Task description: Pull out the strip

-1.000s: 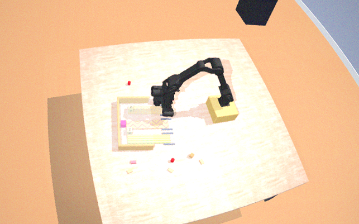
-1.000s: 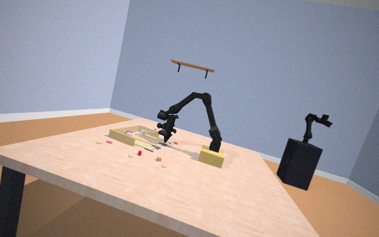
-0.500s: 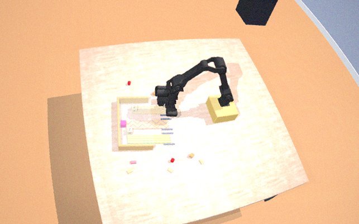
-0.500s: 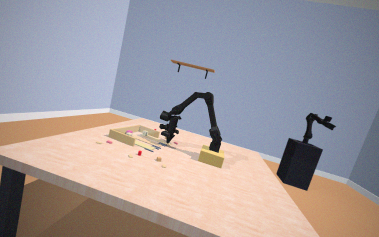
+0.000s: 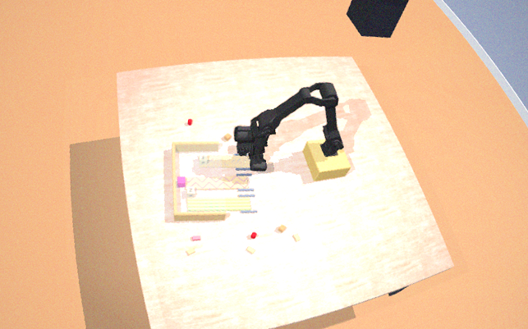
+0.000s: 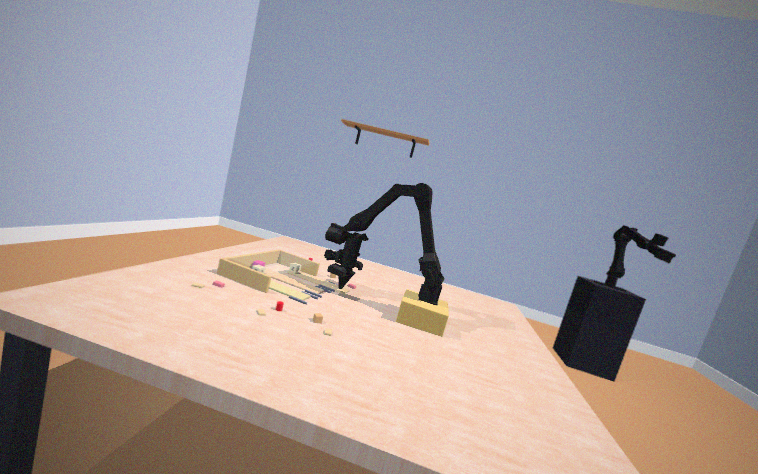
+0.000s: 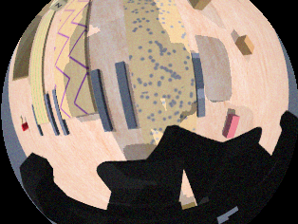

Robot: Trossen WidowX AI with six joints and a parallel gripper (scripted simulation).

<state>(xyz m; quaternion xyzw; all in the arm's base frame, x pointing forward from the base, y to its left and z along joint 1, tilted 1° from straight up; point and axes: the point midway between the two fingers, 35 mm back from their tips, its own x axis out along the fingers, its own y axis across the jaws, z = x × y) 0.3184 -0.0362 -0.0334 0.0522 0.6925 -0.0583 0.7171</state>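
Top view: strip-pulling seems in hand, the gripper (image 5: 258, 166) (image 6: 342, 285) (image 7: 171, 130) closed, apparently empty.
Probable labelled cube (image 5: 203, 159) (image 6: 295, 271) sits at the speckled strip's (image 5: 224, 162) (image 7: 158, 71) left end; next, likely, draw it right.

Black arm (image 5: 286, 108) (image 6: 426, 223) arched above its base, wrist (image 5: 262, 127) (image 6: 352, 248) bent downward, jaws closed, pointing down

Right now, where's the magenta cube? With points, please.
In the top view, the magenta cube (image 5: 181, 181) (image 6: 258, 263) sits left of the zigzag strip (image 5: 216, 181), by the tray's left wall (image 5: 175, 161).
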